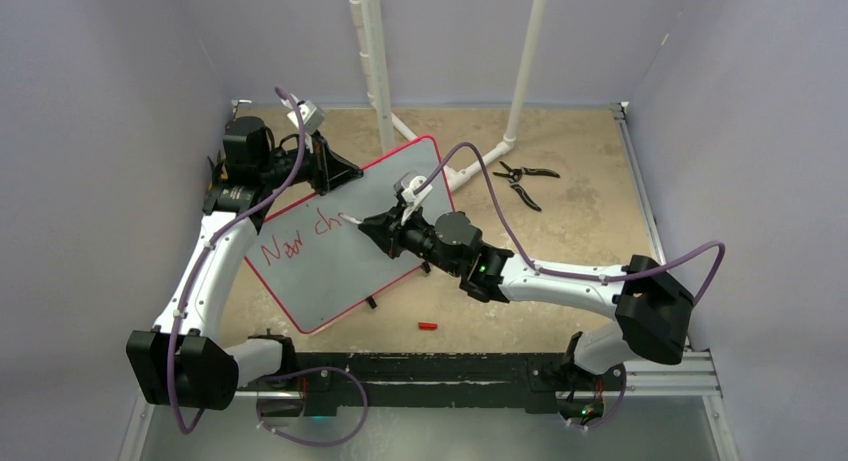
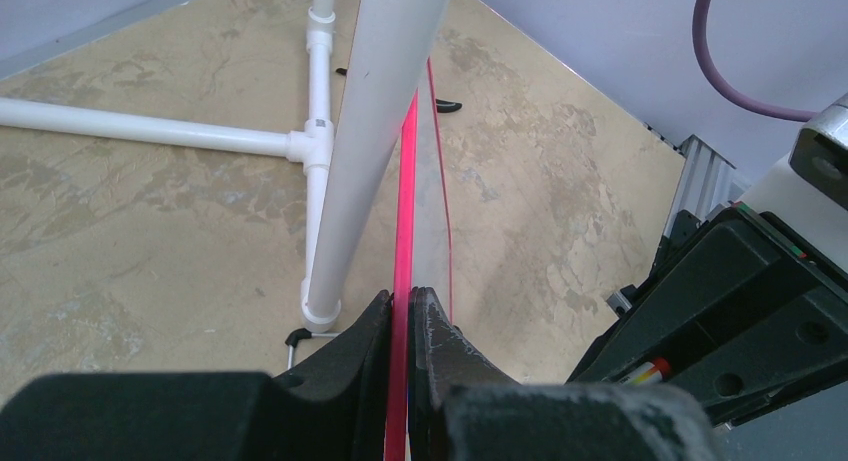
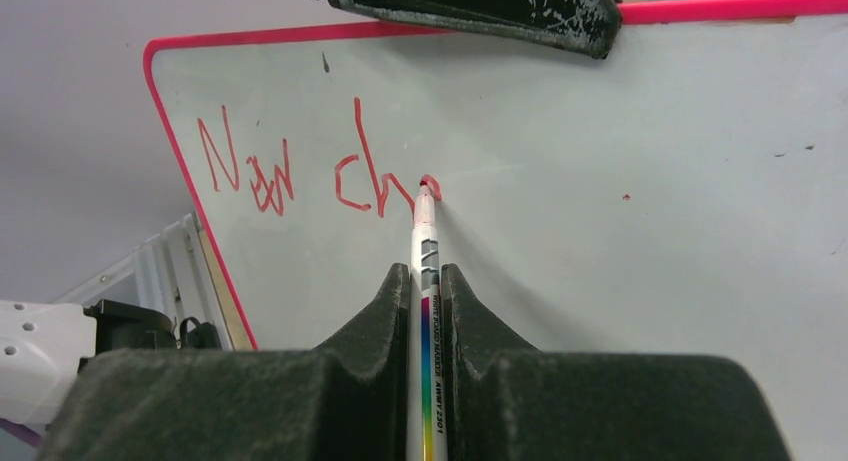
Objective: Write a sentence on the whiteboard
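Observation:
The whiteboard (image 1: 350,251) with a thin red rim lies tilted on the table; it fills the right wrist view (image 3: 620,231). Red lettering (image 3: 300,171) on it reads "New ch" plus the start of another letter, and shows in the top view (image 1: 295,239). My right gripper (image 3: 427,273) is shut on a white marker (image 3: 425,241) whose red tip touches the board just right of "ch". My left gripper (image 2: 403,299) is shut on the board's red rim (image 2: 405,201) partway along its far edge; it shows in the top view (image 1: 335,171).
A white PVC pipe frame (image 1: 375,61) stands behind the board, its upright (image 2: 375,111) close to the left gripper. Black pliers (image 1: 525,179) lie on the table at the right. A red marker cap (image 1: 428,326) lies near the front edge.

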### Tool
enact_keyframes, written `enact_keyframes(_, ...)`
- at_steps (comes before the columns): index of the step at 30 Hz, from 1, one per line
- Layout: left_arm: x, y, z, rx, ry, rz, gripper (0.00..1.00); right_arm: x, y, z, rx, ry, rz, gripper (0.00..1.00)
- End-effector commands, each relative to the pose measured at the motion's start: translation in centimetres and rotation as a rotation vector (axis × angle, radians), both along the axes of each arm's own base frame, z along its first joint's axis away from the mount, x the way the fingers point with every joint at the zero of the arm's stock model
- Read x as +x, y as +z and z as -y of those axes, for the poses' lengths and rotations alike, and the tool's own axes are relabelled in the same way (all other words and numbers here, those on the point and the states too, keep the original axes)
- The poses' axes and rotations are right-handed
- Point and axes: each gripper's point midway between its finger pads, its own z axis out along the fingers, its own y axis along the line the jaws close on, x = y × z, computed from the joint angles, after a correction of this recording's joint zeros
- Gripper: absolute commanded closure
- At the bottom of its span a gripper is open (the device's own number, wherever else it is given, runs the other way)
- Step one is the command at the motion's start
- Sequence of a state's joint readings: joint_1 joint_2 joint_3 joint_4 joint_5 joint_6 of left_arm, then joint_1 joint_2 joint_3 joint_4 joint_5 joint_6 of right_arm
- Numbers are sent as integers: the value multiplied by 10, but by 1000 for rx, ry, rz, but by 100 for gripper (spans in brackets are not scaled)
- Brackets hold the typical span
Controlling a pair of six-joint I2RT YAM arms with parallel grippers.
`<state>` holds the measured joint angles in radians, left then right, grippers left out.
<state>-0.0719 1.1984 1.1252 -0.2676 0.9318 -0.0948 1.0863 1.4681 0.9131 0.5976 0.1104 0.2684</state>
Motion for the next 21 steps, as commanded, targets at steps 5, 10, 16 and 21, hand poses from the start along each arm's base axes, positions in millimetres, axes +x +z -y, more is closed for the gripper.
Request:
enact_keyframes(5, 16, 1, -12, 13, 67, 36, 100, -3, -23, 6, -67, -3, -20, 100)
enact_keyframes(10, 16, 1, -12, 13, 67, 36, 100, 3, -16, 12, -55, -51, -13, 100)
enact_keyframes(16, 16, 0, -12, 13, 67, 32, 100, 10, -1, 19, -30, -106, -8, 100)
enact_keyframes(21, 16, 1, -12, 14, 67, 34, 100, 12, 16, 17, -4, -106, 23, 100)
